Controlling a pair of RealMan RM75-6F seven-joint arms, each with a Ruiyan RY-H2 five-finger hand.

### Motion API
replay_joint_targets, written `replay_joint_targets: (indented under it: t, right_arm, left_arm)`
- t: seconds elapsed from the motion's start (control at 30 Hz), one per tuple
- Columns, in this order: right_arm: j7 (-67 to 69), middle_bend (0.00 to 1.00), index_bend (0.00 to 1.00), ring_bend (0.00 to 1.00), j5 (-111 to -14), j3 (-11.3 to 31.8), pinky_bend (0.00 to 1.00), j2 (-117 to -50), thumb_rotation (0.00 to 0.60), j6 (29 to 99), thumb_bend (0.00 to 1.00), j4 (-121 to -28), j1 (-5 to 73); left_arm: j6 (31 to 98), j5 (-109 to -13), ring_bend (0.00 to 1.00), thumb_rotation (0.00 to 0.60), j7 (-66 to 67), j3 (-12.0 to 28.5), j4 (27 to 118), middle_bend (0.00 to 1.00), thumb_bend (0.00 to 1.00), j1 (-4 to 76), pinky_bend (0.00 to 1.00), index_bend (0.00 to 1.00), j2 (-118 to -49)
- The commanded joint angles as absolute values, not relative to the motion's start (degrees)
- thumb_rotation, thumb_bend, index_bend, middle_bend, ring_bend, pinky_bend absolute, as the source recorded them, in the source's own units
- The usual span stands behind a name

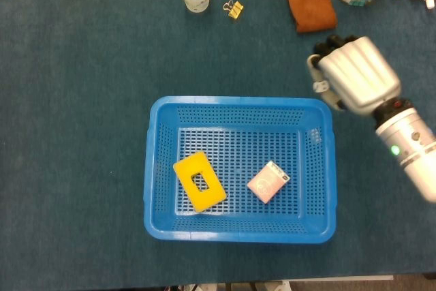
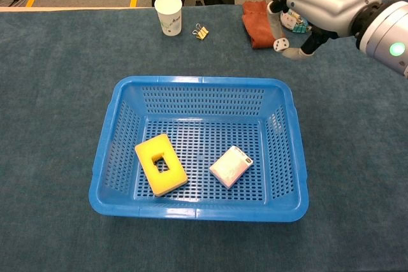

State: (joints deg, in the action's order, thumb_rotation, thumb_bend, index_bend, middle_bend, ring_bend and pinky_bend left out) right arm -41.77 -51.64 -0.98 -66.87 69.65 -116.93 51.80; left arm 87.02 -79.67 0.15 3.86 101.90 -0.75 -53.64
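Right hand point(image 1: 355, 76) hangs empty above the table, fingers loosely spread, just past the far right corner of the blue perforated plastic basket point(image 1: 157, 168). Inside the basket lie a yellow rectangular sponge with a hole point(image 1: 199, 182) and a small pink card box point(image 1: 268, 182), apart.

No readable text, brand or number anywhere. Pink card pack point(image 2: 231, 165) in blue basket point(image 2: 194, 211) bears faint circular emblem, illegible. Paper cup point(image 2: 168, 14) shows small green print, too blurred to read. Pouch point(image 2: 352, 11) at far edge likewise illegible.
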Motion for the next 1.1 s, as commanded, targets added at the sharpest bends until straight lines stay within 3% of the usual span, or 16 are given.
replay_joint_targets:
  t: [0.03,0.33,0.4,0.53,0.67,0.9,1.1]
  right_arm:
    - [-39.8,0.42,0.57,0.31,-48.3,-1.1,0.47,-67.7,0.600,65.8,0.23,-111.3,50.7]
    - [-40.5,0.41,0.55,0.30,-42.7,0.9,0.47,-74.4,0.600,60.2,0.23,-100.2,52.1]
    - [-41.1,0.39,0.49,0.27,-41.4,1.2,0.46,-75.4,0.600,59.3,0.23,-99.0,52.5]
    - [-41.9,0.29,0.22,0.19,-39.5,1.6,0.39,-76.4,0.600,58.1,0.23,-98.0,53.0]
    - [-41.7,0.23,0.10,0.15,-40.4,1.8,0.36,-75.4,0.600,58.8,0.23,-99.3,52.6]
    - [-36.9,0.24,0.09,0.14,-47.0,2.0,0.36,-67.5,0.600,65.1,0.23,-108.2,47.7]
    - [-33.3,0.32,0.20,0.19,-54.0,-0.5,0.36,-59.4,0.600,73.4,0.24,-115.6,40.2]
  left_arm:
    - [86.8,-79.7,0.23,0.600,0.4,3.9,102.1,0.32,0.23,-0.6,0.24,0.32,-53.7]
    - [86.6,-80.1,0.23,0.600,1.3,3.8,103.0,0.32,0.23,0.0,0.24,0.32,-53.6]
    - [86.4,-80.1,0.23,0.600,1.5,3.9,103.0,0.32,0.23,0.1,0.24,0.32,-53.6]
    - [86.1,-79.8,0.23,0.600,1.7,4.0,103.0,0.32,0.23,0.5,0.24,0.32,-53.7]
    - [85.9,-79.4,0.23,0.600,2.0,4.2,103.0,0.32,0.23,0.7,0.24,0.32,-53.9]
    - [85.5,-79.0,0.23,0.600,2.4,4.4,102.8,0.32,0.23,1.2,0.24,0.32,-54.1]
    - [85.0,-78.5,0.23,0.600,3.4,4.5,102.6,0.32,0.23,1.7,0.24,0.32,-54.6]
